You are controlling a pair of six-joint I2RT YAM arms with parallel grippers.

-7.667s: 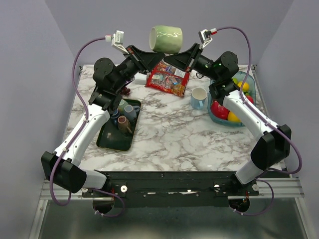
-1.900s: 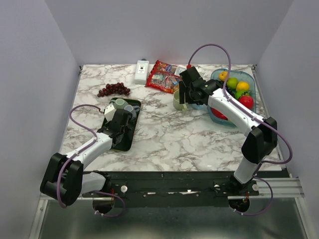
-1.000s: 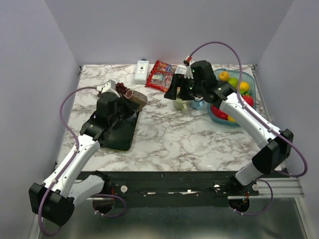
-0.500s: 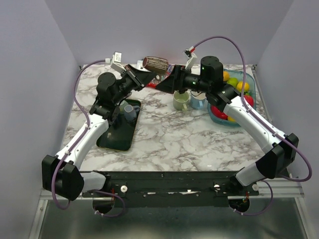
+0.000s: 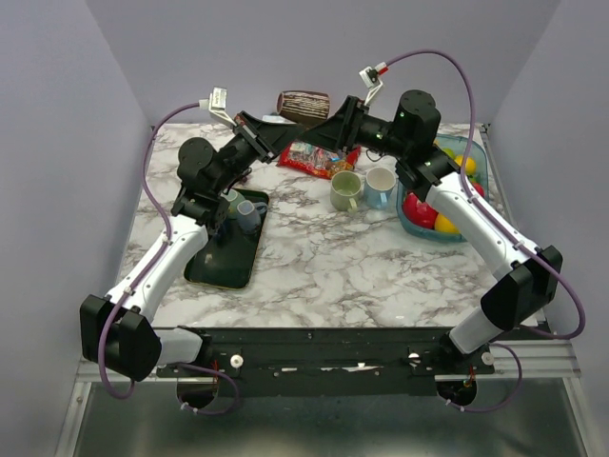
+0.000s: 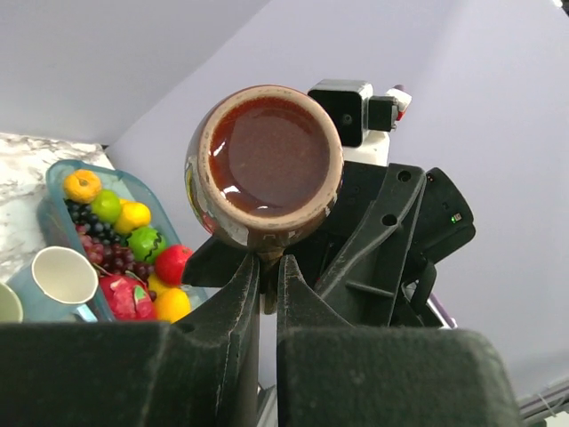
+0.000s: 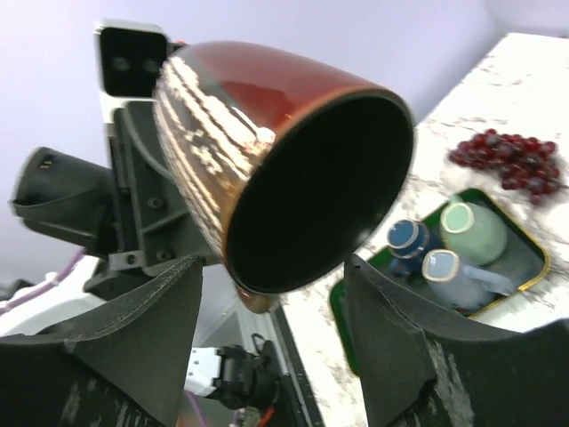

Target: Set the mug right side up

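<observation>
The mug [image 5: 303, 103] is glossy red-brown, its side streaked with cream brush strokes, its rim tan and its inside near black. The desk [image 5: 324, 271] is white marble veined in grey. The tray [image 5: 221, 268] is dark green with a gold rim and carries navy, mint and pale blue cups. Right of the tray stand a sage-green cup [image 5: 344, 190] and a light blue cup [image 5: 381, 187]. Beyond the tray lie dark red grapes [image 7: 507, 151] and a red printed snack bag [image 5: 314, 156]. Far right of the tray, a teal bin [image 5: 483, 162] holds yellow, orange, green and red fruit.
</observation>
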